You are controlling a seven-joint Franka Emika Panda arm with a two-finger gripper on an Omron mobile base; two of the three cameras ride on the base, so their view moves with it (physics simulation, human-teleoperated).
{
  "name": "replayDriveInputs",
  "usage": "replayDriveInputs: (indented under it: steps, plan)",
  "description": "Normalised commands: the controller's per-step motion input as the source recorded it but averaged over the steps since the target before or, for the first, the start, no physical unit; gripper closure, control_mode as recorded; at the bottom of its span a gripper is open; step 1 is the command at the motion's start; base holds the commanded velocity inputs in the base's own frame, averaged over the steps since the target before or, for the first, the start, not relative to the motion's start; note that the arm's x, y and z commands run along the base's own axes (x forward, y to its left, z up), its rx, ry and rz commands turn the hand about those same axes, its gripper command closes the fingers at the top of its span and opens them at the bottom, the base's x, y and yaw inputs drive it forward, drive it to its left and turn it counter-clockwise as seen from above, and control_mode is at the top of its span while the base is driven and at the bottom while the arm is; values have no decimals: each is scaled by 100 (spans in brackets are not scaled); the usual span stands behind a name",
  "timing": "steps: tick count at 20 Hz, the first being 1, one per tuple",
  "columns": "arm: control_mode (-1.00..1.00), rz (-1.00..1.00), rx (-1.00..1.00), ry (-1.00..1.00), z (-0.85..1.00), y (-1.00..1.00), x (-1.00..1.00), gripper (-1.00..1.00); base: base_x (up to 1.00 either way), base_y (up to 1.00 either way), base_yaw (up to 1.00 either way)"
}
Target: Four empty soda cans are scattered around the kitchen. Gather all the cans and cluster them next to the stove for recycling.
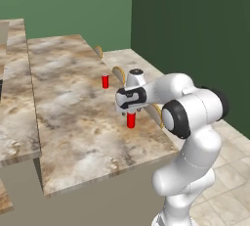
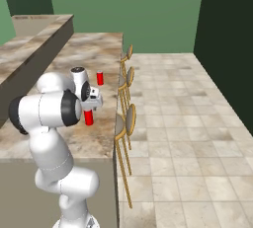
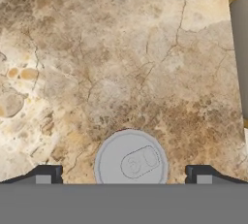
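Observation:
One red soda can [image 1: 131, 120] [image 2: 89, 118] stands upright on the tan marbled counter [image 1: 73, 117] near its right edge. My gripper [image 1: 130, 111] [image 2: 90, 109] hangs straight above it, pointing down. In the hand view the can's grey top [image 3: 131, 161] lies between the two dark fingertips [image 3: 46, 173], with a gap on each side. The jaws are open and hold nothing. A second red soda can [image 1: 105, 81] [image 2: 100, 77] stands farther back on the same counter. The stove is out of view.
Wooden bar stools [image 2: 129, 118] [image 1: 157, 113] line the counter's right edge, and one seat [image 3: 240, 48] shows beside the can. A higher counter ledge [image 1: 14, 98] runs along the left. Tiled floor [image 2: 188, 123] lies to the right, with green walls behind.

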Motion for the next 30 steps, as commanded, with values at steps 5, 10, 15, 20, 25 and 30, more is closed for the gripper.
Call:
replayDriveInputs:
  steps: [5, 10, 15, 20, 25, 30]
  plan:
    - [-100, -3, 0, 0, -19, 0, 4, -100, 0, 0, 0]
    - [-100, -1, 0, 0, -17, 0, 11, -100, 0, 0, 0]
    - [-100, -6, 0, 0, -4, -4, -8, -100, 0, 0, 0]
    - [-100, -9, 0, 0, 0, -2, -5, -100, 0, 0, 0]
    - [-100, -8, 0, 2, -7, 1, 0, -100, 0, 0, 0]
    - [-100, -5, 1, 6, -12, 10, 3, 100, 0, 0, 0]
